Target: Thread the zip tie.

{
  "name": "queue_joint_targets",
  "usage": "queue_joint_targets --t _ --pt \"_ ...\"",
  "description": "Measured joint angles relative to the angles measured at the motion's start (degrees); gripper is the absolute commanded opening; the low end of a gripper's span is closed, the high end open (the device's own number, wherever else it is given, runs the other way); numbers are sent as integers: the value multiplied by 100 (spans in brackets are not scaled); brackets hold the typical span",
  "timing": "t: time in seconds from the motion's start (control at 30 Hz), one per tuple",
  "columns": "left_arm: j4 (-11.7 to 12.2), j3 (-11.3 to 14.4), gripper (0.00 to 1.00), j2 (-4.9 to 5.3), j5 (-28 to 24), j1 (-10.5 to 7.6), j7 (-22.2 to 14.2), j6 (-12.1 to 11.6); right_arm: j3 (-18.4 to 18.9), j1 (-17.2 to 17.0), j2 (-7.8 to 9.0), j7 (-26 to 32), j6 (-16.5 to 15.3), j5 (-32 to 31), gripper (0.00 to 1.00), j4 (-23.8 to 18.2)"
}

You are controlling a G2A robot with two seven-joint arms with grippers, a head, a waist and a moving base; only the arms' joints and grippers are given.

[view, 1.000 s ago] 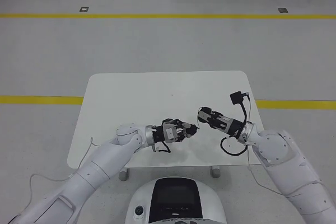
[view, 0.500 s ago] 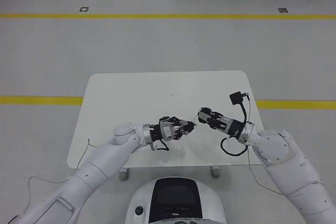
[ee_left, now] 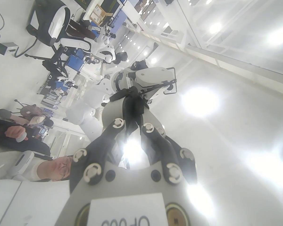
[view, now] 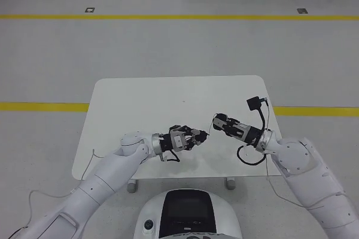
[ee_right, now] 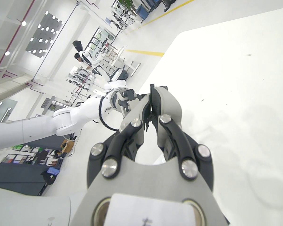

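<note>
Black plastic zip tie (ee_left: 116,97) pinched in the left gripper (ee_left: 132,98) above the white table (view: 137,101). Right gripper (ee_right: 152,95) nearby, fingers pressed together, contents indiscernible. Threading apparently unfinished: grippers stand apart.

White table (view: 167,95), rounded corners; small dark specks (ee_right: 249,54) on top

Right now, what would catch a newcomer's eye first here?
The two grippers, left gripper and right gripper, face each other tip to tip over the near middle of the white table, with a small gap between them. In the left wrist view, the left gripper is shut on a thin black zip tie that points toward the other arm.
</note>
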Motion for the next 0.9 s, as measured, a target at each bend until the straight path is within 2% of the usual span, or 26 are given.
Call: queue_joint_targets --t 0.57,0.9 --pt "-11 -35 0 -11 34 6 16 17 -97 96 16 196 0 -44 0 56" --pt "9 -94 0 -16 5 42 54 -1 -12 61 39 224 0 87 0 28"
